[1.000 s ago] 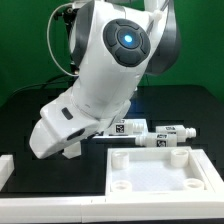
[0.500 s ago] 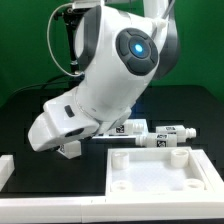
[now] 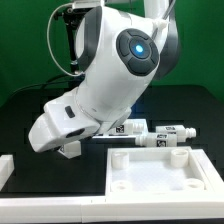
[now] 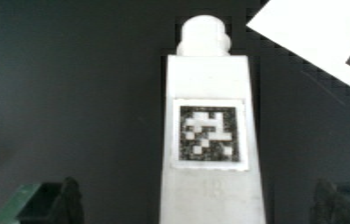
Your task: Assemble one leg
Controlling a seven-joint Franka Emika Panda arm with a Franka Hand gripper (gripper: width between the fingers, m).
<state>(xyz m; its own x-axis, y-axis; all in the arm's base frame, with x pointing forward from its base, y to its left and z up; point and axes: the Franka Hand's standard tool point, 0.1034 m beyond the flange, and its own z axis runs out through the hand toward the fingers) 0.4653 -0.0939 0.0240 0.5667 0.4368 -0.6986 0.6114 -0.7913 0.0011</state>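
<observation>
Straight beneath the gripper [image 4: 198, 200], on the dark surface [image 4: 65, 100]: the leg [image 4: 207, 140], flat on its side, tag upward, rounded peg at one end. Runs at right angles to the line joining the two fingers [image 4: 47, 198]. Sits midway between them, touching neither. Wide open at the jaws, holding nothing. Calls, judging from this, for a plain descent and a squeeze across the narrow width, with no turn of the wrist. In the exterior view, hard to pick out under the arm's bulk; other legs [image 3: 150, 141] well apart, toward the exterior view's right.
</observation>
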